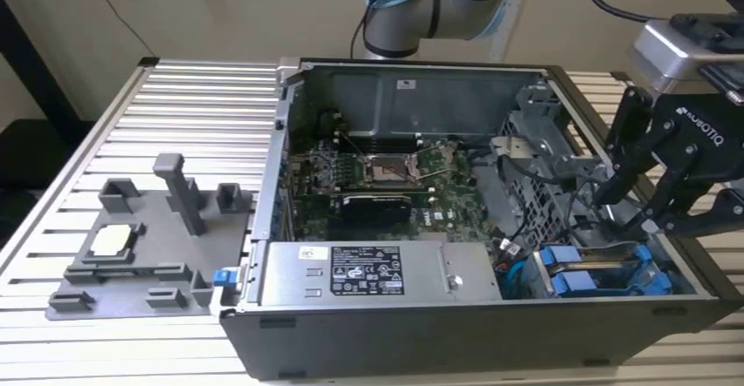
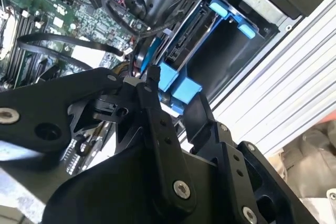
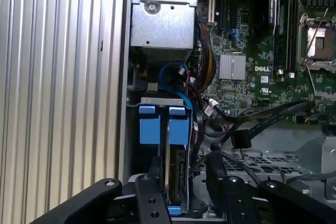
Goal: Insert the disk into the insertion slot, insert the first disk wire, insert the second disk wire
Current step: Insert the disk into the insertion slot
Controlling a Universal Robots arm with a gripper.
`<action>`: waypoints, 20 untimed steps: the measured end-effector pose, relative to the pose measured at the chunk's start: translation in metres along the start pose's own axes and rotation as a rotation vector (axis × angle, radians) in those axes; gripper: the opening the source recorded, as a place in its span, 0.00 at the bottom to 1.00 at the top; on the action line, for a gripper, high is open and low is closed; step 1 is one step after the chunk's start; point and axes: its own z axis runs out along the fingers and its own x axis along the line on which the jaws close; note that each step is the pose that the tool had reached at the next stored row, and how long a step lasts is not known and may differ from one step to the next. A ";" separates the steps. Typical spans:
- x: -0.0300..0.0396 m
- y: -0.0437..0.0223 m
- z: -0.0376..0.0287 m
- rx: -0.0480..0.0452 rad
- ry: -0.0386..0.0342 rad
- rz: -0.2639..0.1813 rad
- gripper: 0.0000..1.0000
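Disk (image 3: 177, 178) is standing on edge in the drive bay at the near corner of the computer case (image 1: 465, 342), on the exterior view's right; its blue handle is sitting just beside that of a second blue carrier (image 3: 147, 124); gripper (image 1: 633, 214) is hanging over that bay with its fingers spread, one on each side of the disk's upper edge; cannot tell whether either is touching it; blue cable (image 3: 170, 72) is looping between the bay and the power supply (image 1: 361, 273), which is lying along the case's near wall; case is resting open on a slatted metal table (image 1: 198, 98); grey fixture plate (image 1: 139, 247) is sitting near the table's edge on the exterior view's left, right beside the case; further in, black cables (image 3: 262, 121) are trailing over the green motherboard (image 1: 384, 172); arm base (image 1: 430, 7) is rising at the table's far edge, behind the case.
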 end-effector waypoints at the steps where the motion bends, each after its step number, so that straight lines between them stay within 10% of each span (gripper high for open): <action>1: -0.0002 -0.0009 0.0006 0.0056 0.0005 -0.002 0.47; 20: -0.0066 -0.0471 0.0008 0.0158 0.0033 -0.016 0.47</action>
